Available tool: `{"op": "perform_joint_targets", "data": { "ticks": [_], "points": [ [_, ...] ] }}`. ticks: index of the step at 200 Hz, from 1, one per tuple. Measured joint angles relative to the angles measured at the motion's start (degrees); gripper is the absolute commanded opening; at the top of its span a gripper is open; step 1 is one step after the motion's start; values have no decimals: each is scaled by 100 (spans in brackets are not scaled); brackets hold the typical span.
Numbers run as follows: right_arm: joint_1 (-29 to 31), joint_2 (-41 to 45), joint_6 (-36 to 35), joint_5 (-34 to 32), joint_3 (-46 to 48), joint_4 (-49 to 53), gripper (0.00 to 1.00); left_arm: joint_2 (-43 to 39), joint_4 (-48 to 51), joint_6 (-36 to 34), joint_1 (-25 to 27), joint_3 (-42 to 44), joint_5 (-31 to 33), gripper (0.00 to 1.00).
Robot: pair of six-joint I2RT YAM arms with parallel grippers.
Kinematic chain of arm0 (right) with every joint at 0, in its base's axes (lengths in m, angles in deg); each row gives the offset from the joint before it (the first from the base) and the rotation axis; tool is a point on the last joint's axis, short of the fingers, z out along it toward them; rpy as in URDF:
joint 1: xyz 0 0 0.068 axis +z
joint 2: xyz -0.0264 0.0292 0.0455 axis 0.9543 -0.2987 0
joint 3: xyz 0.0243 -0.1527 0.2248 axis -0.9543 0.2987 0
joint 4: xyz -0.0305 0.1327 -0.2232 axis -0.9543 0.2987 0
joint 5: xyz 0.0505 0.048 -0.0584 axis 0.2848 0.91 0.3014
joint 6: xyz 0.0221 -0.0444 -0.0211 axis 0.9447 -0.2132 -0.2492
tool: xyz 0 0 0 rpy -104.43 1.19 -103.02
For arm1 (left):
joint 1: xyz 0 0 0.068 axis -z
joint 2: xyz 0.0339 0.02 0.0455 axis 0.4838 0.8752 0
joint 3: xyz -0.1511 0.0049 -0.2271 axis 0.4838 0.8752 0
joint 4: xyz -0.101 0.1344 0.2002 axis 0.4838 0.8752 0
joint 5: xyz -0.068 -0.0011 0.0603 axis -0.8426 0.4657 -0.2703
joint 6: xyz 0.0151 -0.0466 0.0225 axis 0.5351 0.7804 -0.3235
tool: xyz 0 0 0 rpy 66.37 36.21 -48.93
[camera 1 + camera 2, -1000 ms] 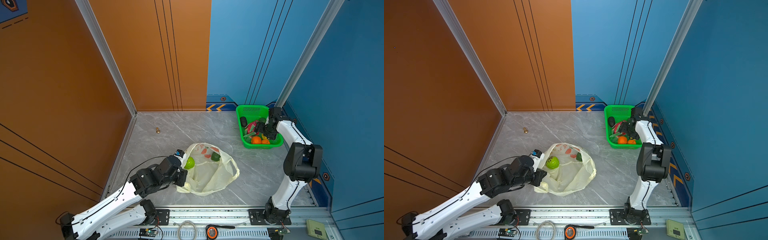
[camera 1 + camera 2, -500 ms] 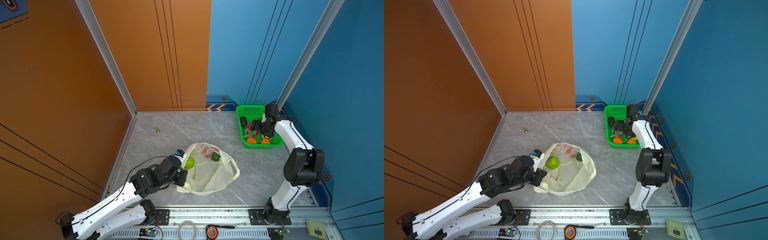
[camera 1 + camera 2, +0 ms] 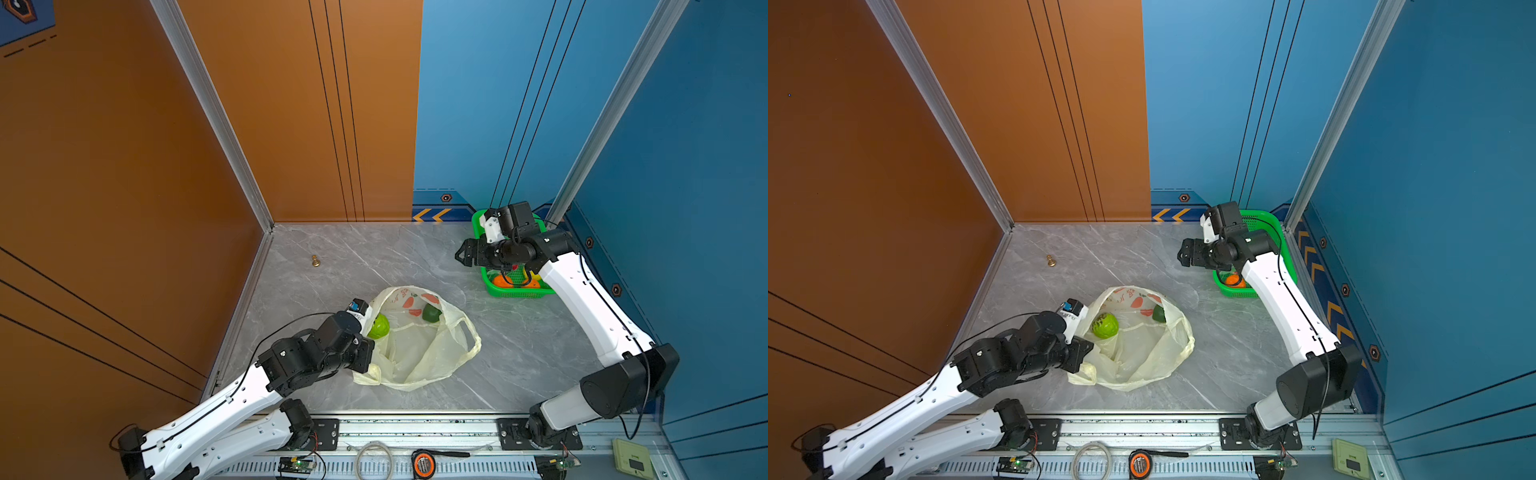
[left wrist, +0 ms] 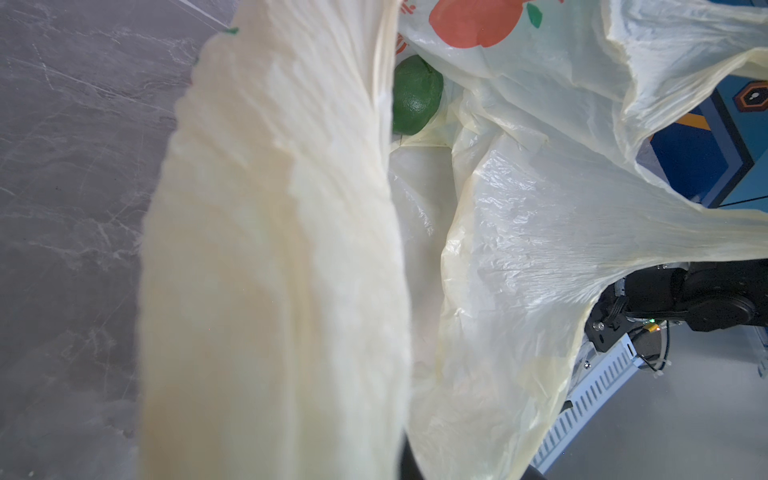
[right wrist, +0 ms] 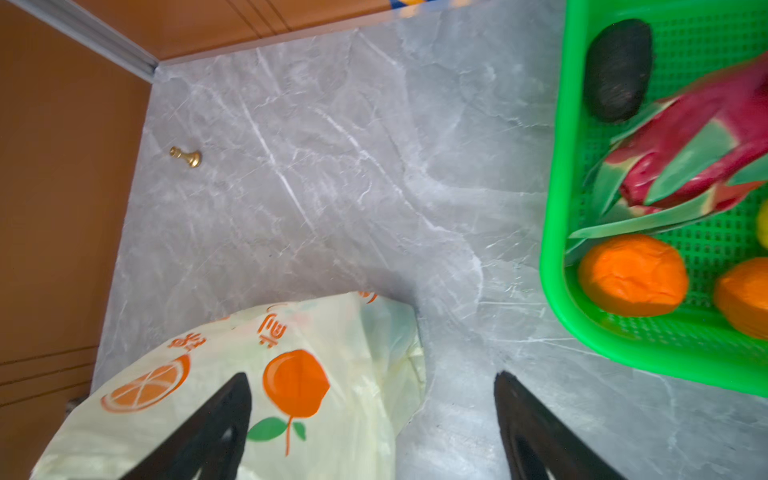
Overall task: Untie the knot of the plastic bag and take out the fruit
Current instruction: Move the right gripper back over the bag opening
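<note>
Because the left gripper (image 3: 366,356) is clamped on the rim of the plastic bag (image 3: 415,357), its untied mouth gapes, showing two green fruit (image 3: 379,326) inside. The right gripper (image 3: 463,255), jaws wide and empty, hangs beyond the bag beside the green basket (image 3: 519,294), likely poised to fetch them.

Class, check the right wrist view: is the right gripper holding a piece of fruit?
No, the right gripper stands wide open and empty, with only the plastic bag and grey tabletop showing between its jaws.
</note>
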Motion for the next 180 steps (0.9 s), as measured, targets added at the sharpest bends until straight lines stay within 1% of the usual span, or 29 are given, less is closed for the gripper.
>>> {"op": "perform_joint_targets", "data": {
  "ticks": [33, 73, 102, 145, 180],
  "points": [
    [837, 101, 273, 153, -201, 122, 89, -33, -9, 0, 0, 0, 0, 0],
    [2055, 153, 612, 76, -234, 160, 89, -37, -11, -2, 0, 0, 0, 0],
    [2824, 238, 721, -103, 81, 63, 89, -42, -11, -24, 0, 0, 0, 0],
    [3550, 297, 673, -407, 1071, -219, 88, -42, -13, -66, 0, 0, -2, 0],
    [3845, 295, 487, -518, 1711, -422, 87, -42, -13, -87, 0, 0, -2, 0]
  ]
}}
